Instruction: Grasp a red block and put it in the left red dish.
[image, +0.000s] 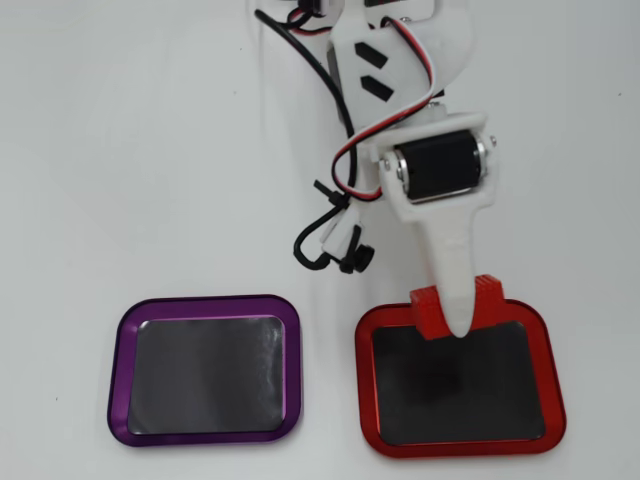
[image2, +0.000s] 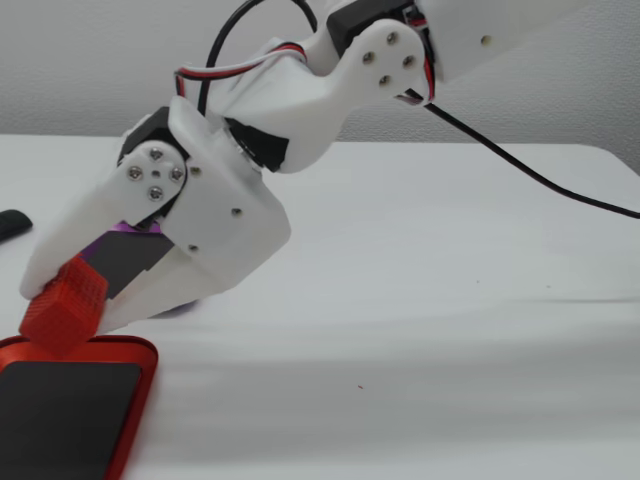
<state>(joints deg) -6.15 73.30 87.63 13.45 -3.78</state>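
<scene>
The red block (image: 430, 309) is small and dotted, and my gripper (image: 459, 318) is shut on it. In the overhead view the block hangs over the far rim of the red dish (image: 364, 380), which sits at the lower right with a dark flat inside. The white upper finger (image: 452, 262) covers the block's middle. In the fixed view the red block (image2: 60, 309) is pinched between the two white fingers of my gripper (image2: 68, 306), just above the far edge of the red dish (image2: 135, 347) at the lower left.
A purple-rimmed tray (image: 118, 370) lies to the left of the red dish in the overhead view. The arm hides most of the purple tray (image2: 122, 228) in the fixed view. Black cables (image: 330, 235) hang from the arm. A small dark object (image2: 10, 223) lies at the left edge.
</scene>
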